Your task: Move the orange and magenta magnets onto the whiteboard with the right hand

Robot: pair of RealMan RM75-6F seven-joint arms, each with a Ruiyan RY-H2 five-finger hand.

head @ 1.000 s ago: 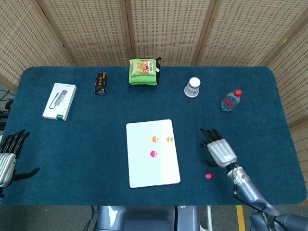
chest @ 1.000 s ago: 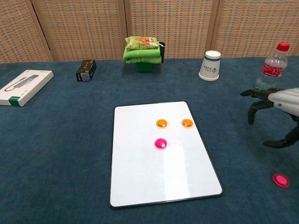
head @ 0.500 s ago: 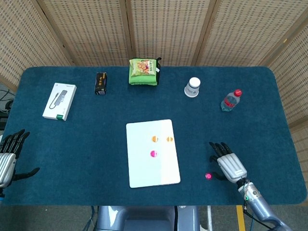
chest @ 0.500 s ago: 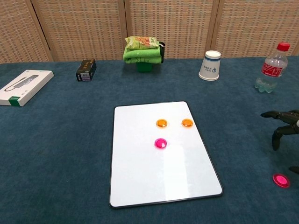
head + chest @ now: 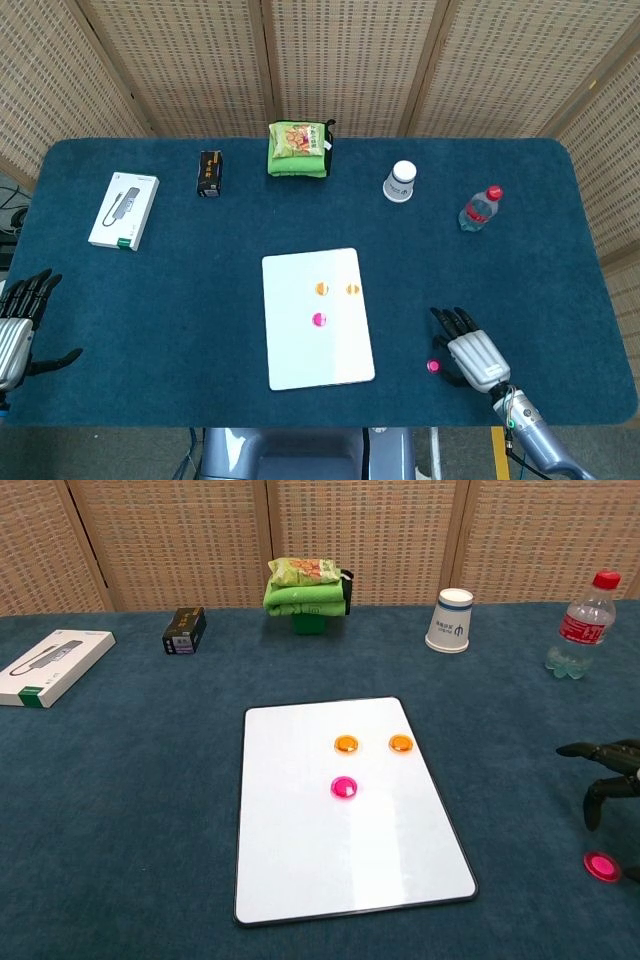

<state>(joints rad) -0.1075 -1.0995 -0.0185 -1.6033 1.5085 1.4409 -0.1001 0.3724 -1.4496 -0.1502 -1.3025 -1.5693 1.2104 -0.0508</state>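
Note:
The whiteboard (image 5: pixel 340 355) (image 5: pixel 300 880) lies flat in the middle of the blue table. On it sit two orange magnets (image 5: pixel 321 289) (image 5: pixel 346 744), (image 5: pixel 352 289) (image 5: pixel 401 743) and one magenta magnet (image 5: pixel 319 320) (image 5: pixel 344 787). A second magenta magnet (image 5: pixel 433 366) (image 5: pixel 601 866) lies on the cloth to the right of the board. My right hand (image 5: pixel 472 357) (image 5: pixel 610 775) hovers just right of that loose magnet, fingers spread, holding nothing. My left hand (image 5: pixel 18 325) rests open at the table's left edge.
Along the back stand a white box (image 5: pixel 125 210), a small black box (image 5: pixel 209 173), a green snack pack (image 5: pixel 298 149), a paper cup (image 5: pixel 401 182) and a water bottle (image 5: pixel 479 207).
My right hand has drawn back toward the front edge and come down beside the loose magenta magnet. The magnets and the left hand have not moved.

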